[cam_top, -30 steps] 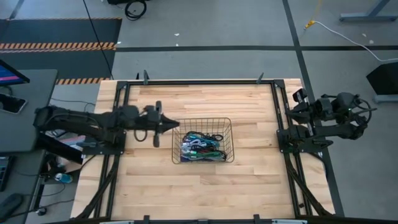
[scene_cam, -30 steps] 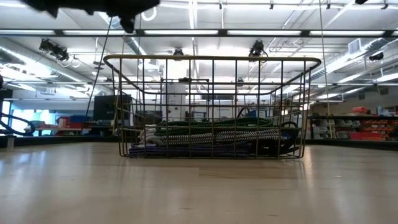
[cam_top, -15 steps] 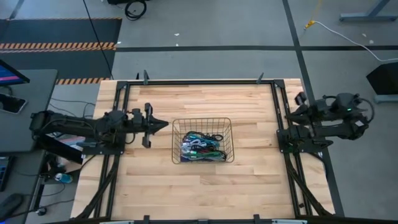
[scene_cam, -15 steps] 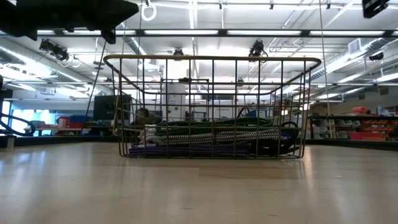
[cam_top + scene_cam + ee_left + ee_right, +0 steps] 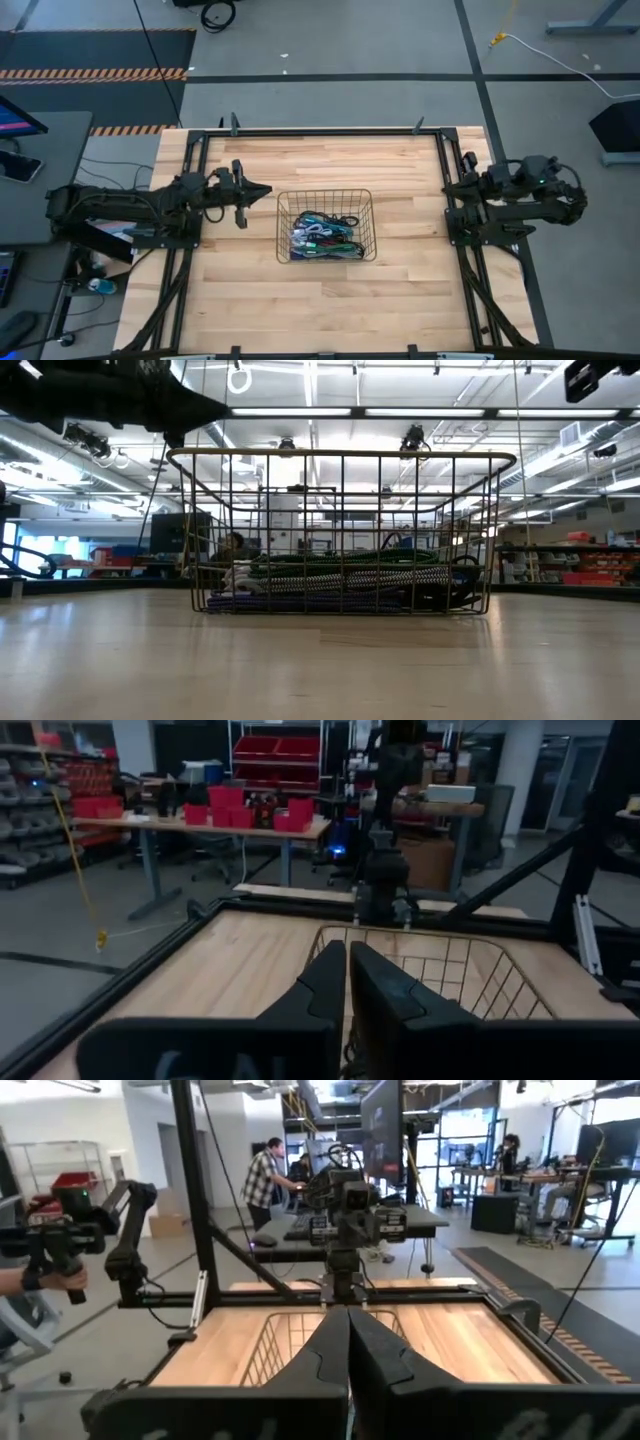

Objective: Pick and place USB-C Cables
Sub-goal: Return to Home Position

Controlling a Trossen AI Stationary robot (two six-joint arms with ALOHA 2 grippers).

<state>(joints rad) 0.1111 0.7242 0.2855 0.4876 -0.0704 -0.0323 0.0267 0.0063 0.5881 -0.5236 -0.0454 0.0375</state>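
USB-C Cables [image 5: 325, 238] flat, lengthwise left-right

Wood table [image 5: 400, 295], black frame round edge; wire basket [image 5: 325, 191] sits approx ctr.

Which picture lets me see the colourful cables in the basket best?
The high view. It looks straight down into the wire basket, so the USB-C cables show as a tangle of green, blue and black. The low view shows them side-on, stacked behind the mesh. Both wrist views catch only the basket's wires, not the cables.
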